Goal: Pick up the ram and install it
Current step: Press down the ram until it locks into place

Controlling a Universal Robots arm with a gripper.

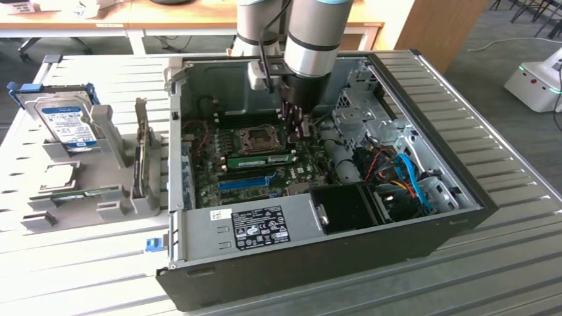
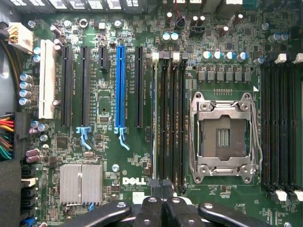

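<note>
While the hand (image 1: 294,128) hangs inside the computer case (image 1: 457,217), clenched with nothing between its fingers (image 2: 152,213), the ram (image 1: 260,160) sits seated in a motherboard (image 2: 142,161) slot; installation looks finished, judging by this.

Exterior high, oblique; wrist (close) straight down

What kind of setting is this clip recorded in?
Likely a robotics lab or office test bench: an open computer case on a slatted metal table, a component rack beside it, and wooden desks behind.
</note>
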